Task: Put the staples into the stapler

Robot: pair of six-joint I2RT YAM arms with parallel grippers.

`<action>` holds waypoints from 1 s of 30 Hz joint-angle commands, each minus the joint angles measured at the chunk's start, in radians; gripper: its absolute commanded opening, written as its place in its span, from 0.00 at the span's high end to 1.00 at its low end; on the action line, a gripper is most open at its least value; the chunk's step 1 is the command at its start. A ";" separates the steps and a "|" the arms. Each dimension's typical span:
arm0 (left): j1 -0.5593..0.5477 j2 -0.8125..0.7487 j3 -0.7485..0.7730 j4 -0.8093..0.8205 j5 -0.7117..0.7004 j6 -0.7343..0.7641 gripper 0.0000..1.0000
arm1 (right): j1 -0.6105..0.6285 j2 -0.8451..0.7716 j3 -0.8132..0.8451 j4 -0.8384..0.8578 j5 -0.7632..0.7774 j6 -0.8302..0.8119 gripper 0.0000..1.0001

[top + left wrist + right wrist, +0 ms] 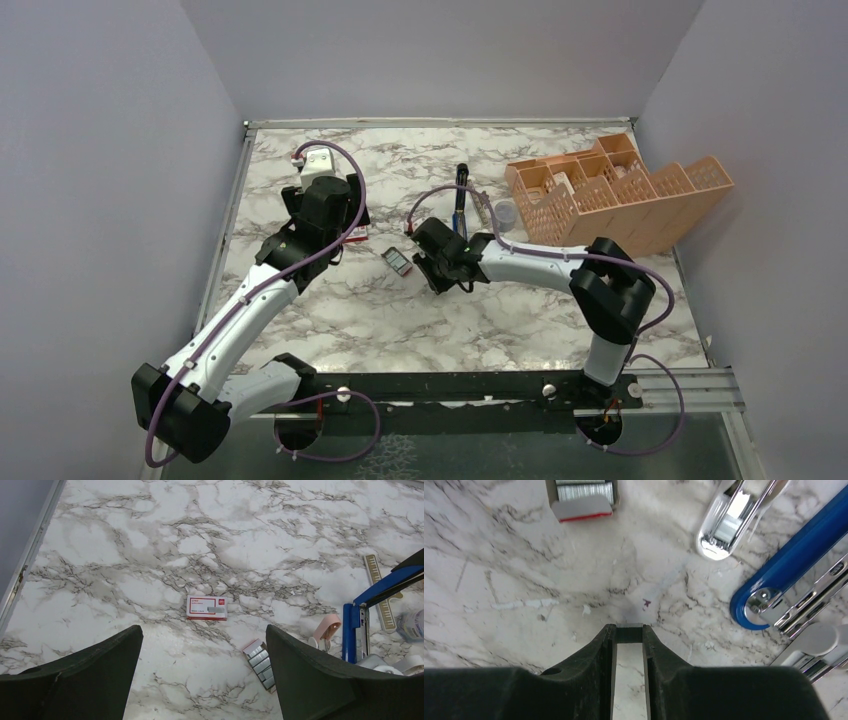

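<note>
The blue stapler (460, 200) lies open at the table's middle back; it also shows in the left wrist view (380, 586) and in the right wrist view (791, 562). The small tray of silvery staples (398, 261) lies left of my right gripper (440, 276); it shows too in the wrist views (261, 662) (583, 492). My right gripper (629, 627) is shut on a short grey strip of staples at its tips, low over the marble. My left gripper (202, 630) is open and empty above the red-and-white box (207, 608).
An orange divided basket (615, 190) stands at the back right, with a clear cup (506, 212) beside it. A shiny metal tool with a pink handle (724, 525) lies between tray and stapler. A thin tan metal strip (379, 592) lies beyond the stapler.
</note>
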State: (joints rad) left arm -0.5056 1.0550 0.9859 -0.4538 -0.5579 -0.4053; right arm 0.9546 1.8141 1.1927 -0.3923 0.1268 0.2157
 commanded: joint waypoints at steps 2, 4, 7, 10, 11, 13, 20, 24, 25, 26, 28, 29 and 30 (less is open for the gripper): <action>0.004 -0.006 -0.006 0.015 0.009 -0.007 0.07 | 0.004 -0.031 -0.048 -0.051 -0.082 -0.022 0.72; 0.004 -0.006 -0.006 0.015 0.009 -0.007 0.07 | 0.004 -0.020 -0.047 -0.063 -0.089 -0.022 0.72; 0.004 -0.003 -0.006 0.015 0.010 -0.007 0.07 | 0.004 0.001 -0.033 -0.080 -0.083 -0.014 0.69; 0.004 -0.001 -0.006 0.015 0.011 -0.007 0.07 | 0.004 0.020 -0.016 -0.095 -0.052 -0.001 0.68; 0.004 0.001 -0.006 0.015 0.010 -0.006 0.07 | 0.004 0.024 -0.012 -0.099 -0.048 0.002 0.67; 0.004 0.001 -0.006 0.015 0.010 -0.006 0.07 | 0.004 0.025 -0.005 -0.100 -0.048 0.006 0.65; 0.004 0.000 -0.004 0.016 0.013 -0.006 0.07 | 0.004 0.035 0.028 -0.109 -0.009 0.066 0.55; 0.004 -0.001 -0.004 0.015 0.015 -0.003 0.07 | 0.004 0.029 0.043 -0.100 0.024 0.128 0.53; 0.004 -0.001 -0.004 0.016 0.015 -0.003 0.07 | 0.004 0.028 0.045 -0.099 0.041 0.143 0.53; 0.004 0.000 -0.004 0.017 0.015 -0.003 0.07 | 0.004 0.029 0.047 -0.100 0.057 0.160 0.52; 0.004 -0.001 -0.004 0.017 0.015 -0.003 0.07 | 0.004 0.036 0.054 -0.109 0.102 0.193 0.52; 0.004 0.000 -0.004 0.017 0.015 -0.003 0.07 | 0.004 0.041 0.058 -0.115 0.121 0.208 0.52; 0.004 0.000 -0.004 0.017 0.016 -0.003 0.07 | 0.004 0.045 0.060 -0.121 0.139 0.218 0.52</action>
State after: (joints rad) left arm -0.5056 1.0550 0.9855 -0.4538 -0.5575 -0.4065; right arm 0.9546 1.8397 1.2179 -0.4828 0.1535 0.3489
